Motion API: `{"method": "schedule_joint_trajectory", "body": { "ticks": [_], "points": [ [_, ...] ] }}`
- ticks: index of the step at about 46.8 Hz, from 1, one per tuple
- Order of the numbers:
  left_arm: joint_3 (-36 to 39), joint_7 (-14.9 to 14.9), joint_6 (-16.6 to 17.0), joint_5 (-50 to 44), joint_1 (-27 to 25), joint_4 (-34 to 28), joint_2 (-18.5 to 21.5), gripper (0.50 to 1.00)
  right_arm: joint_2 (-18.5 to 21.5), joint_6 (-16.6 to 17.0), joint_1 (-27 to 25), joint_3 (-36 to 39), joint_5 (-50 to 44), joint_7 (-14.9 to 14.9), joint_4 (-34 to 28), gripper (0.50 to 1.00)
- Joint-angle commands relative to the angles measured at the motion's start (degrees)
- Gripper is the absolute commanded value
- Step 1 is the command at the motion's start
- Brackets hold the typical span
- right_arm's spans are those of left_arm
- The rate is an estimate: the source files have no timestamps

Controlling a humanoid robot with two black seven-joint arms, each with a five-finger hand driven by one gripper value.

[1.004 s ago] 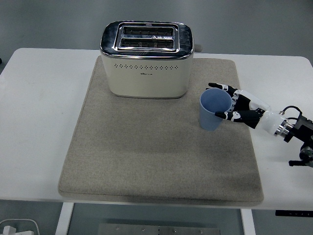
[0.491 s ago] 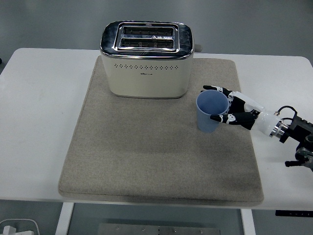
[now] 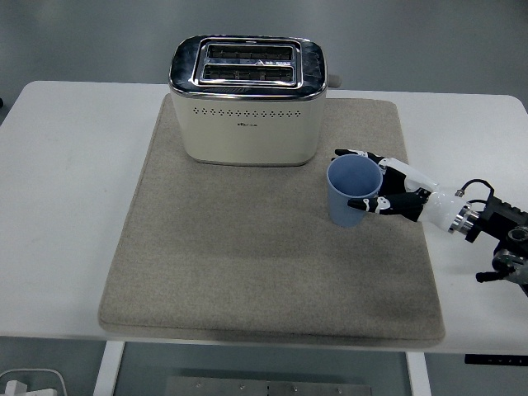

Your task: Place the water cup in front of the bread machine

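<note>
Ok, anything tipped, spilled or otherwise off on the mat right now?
Nothing stands out. The blue cup is upright in the right hand, with no spill visible on the grey mat. The toaster sits square at the mat's far edge, slots empty as far as the view shows.

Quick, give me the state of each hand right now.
Left hand: not in view.
Right hand: closed around the blue water cup, which stands on the mat.
</note>
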Motion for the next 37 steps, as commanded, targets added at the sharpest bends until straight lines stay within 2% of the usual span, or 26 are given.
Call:
{"method": "schedule_joint_trajectory", "body": {
  "ticks": [1,19,22,26,29,37],
  "points": [
    [0.0,0.0,0.0,0.0,0.0,0.0,0.0,1.0,0.0,0.0,0.4,-0.1,-0.1,0.0,0.0,0.93],
    [0.0,0.0,0.0,0.0,0.0,0.0,0.0,1.0,0.5,0.0,0.4,-0.1,-0.1,0.0,-0.2,0.911],
    [0.0,0.0,0.0,0.0,0.0,0.0,0.0,1.0,0.5,0.0,0.4,-0.1,-0.1,0.0,-0.2,0.891],
    [0.0,0.1,0.0,0.0,0.0,0.0,0.0,1.0,0.5,0.0,0.4,-0.1,-0.1,0.0,-0.2,0.828],
    [0.0,0.0,0.0,0.0,0.0,0.0,0.0,1.0,0.5,0.0,0.4,-0.1,-0.1,0.0,-0.2,0.803],
    [0.0,0.1,0.0,0.0,0.0,0.0,0.0,1.0,0.8,0.0,0.5,0.1,0.0,0.0,-0.2,0.772]
  ]
}}
